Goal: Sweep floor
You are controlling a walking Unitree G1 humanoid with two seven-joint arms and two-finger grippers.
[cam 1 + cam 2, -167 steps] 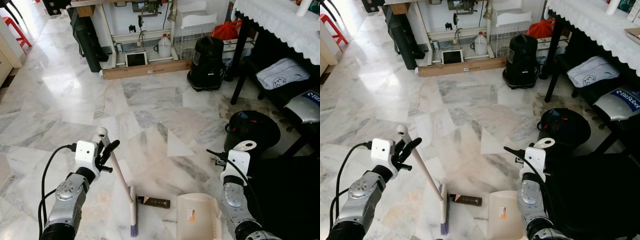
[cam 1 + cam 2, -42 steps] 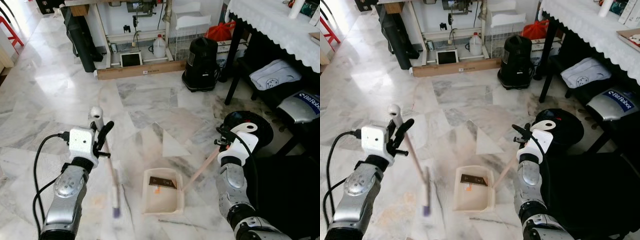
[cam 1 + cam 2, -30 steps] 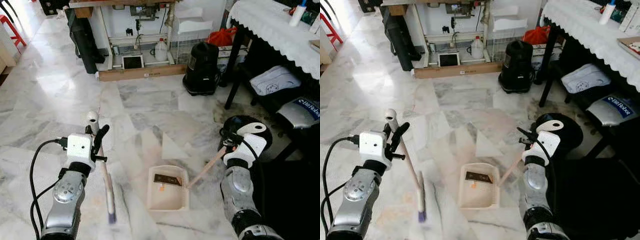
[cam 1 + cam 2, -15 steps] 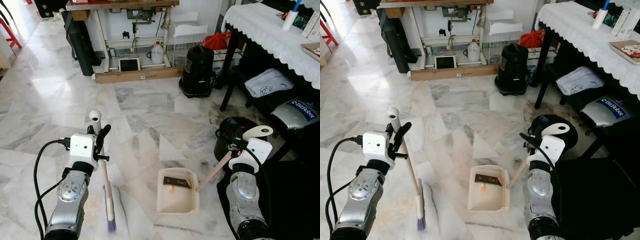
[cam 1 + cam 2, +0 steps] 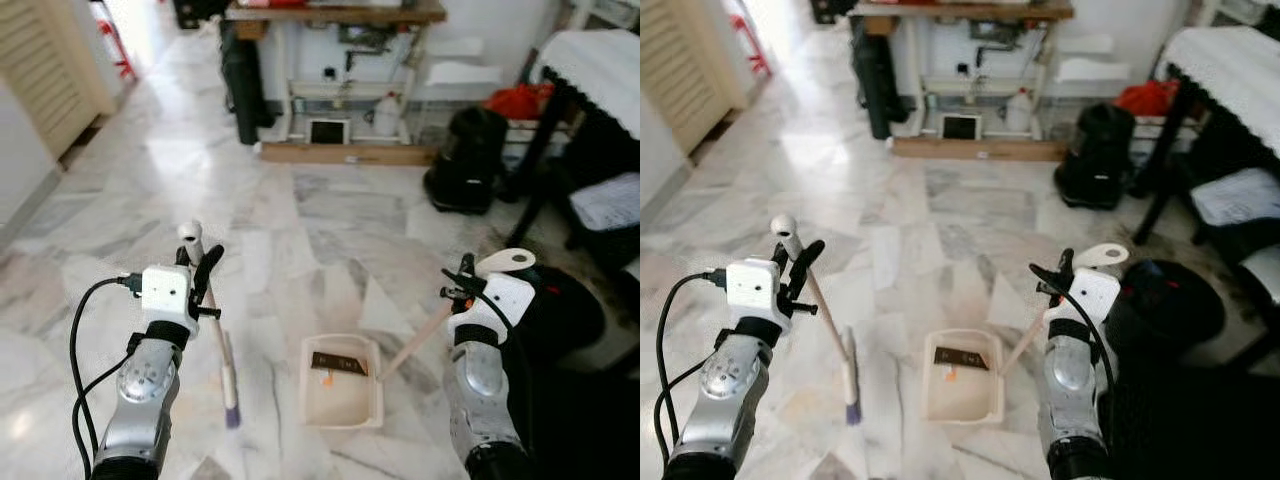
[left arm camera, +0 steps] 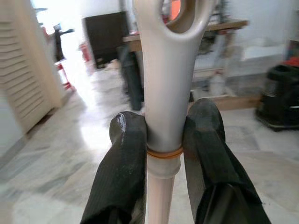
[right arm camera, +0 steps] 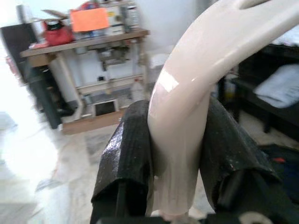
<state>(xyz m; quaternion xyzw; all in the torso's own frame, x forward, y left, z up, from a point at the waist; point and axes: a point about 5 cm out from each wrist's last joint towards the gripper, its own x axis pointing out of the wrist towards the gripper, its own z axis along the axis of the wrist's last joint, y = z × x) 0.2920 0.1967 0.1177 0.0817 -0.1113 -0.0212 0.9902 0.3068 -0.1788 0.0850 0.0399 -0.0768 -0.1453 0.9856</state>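
Observation:
My left gripper (image 5: 200,275) is shut on the top of a cream broom handle (image 6: 164,107). The broom (image 5: 217,340) slants down to purple bristles (image 5: 232,414) on the marble floor. My right gripper (image 5: 462,290) is shut on the curved cream handle (image 7: 187,116) of a long-handled dustpan. The dustpan tray (image 5: 342,402) lies flat on the floor between my arms. A flat dark brown piece (image 5: 339,363) and a small orange sticker are inside the tray.
A black vacuum canister (image 5: 465,160) stands ahead on the right. A long wooden plank (image 5: 345,154) and a white jug (image 5: 386,116) lie by the workbench at the back. A dark table with a white cloth (image 5: 600,70) is at right, a louvred door (image 5: 55,60) at left.
The whole view has swung left, bringing the louvred door into sight and cutting off more of the table at right. Both grippers keep their holds; the dustpan now lies flat with the debris inside.

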